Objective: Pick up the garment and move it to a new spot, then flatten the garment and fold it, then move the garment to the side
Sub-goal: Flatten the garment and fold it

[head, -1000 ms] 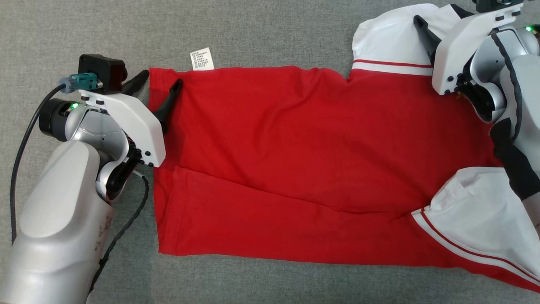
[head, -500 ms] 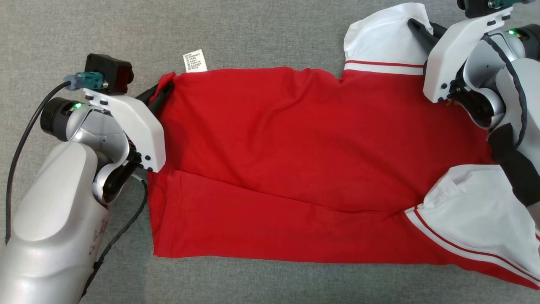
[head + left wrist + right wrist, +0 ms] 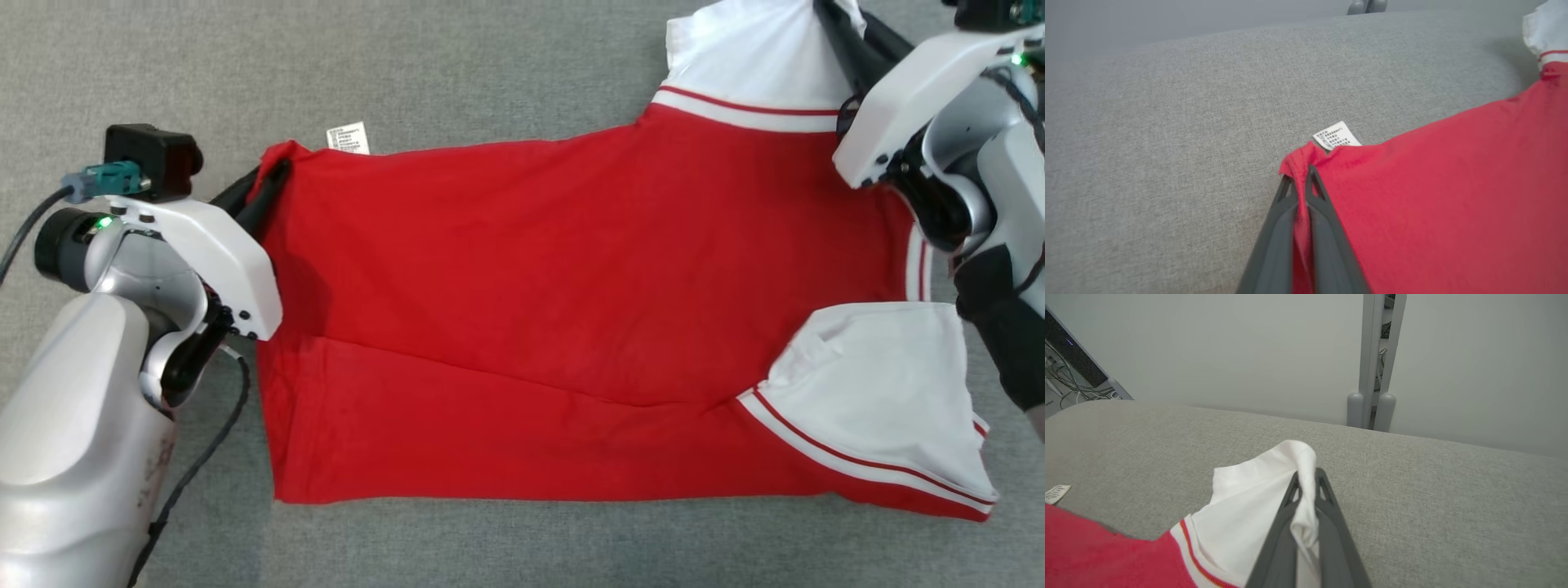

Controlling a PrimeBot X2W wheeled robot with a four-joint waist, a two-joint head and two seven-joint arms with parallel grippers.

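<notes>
Your left gripper pinches the red hem corner of the shirt, and your right gripper pinches its white sleeve. The shirt lies partly folded on the grey cushion, its held corners lifted; more folding and setting aside remain.

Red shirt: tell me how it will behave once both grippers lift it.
Probably floppy: the shirt bunches into thin folds where the left gripper and right gripper pinch it, so the middle should sag. Likely light, since the cloth looks thin and creases easily. It may drag rather than slide on the textured grey surface.
</notes>
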